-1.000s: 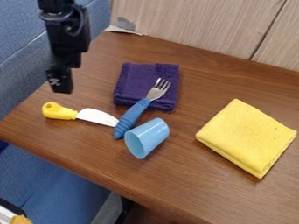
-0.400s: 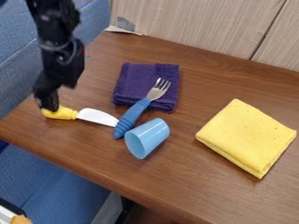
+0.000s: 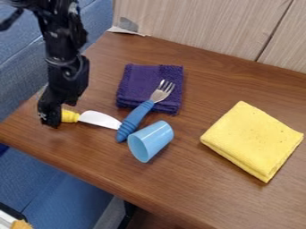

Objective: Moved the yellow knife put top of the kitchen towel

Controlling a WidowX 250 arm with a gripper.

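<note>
See the black tool (image 3: 51,117) at nine o'clock, hanging down at the surface (image 3: 197,174) over the outer end of the yellow knife's handle; cannot tell whether grasping it, clenched or released. Find the yellow knife (image 3: 95,118) lying flat there, white blade pointing to about three o'clock, with its tip at the handle of the blue fork (image 3: 136,117). Follow the fork from there towards one o'clock, onto the folded purple towel (image 3: 138,82). Note the light-blue cup (image 3: 152,139) on its side at six o'clock, near the fork handle, and the folded yellow towel (image 3: 253,138) at four, well apart from the knife.
</note>
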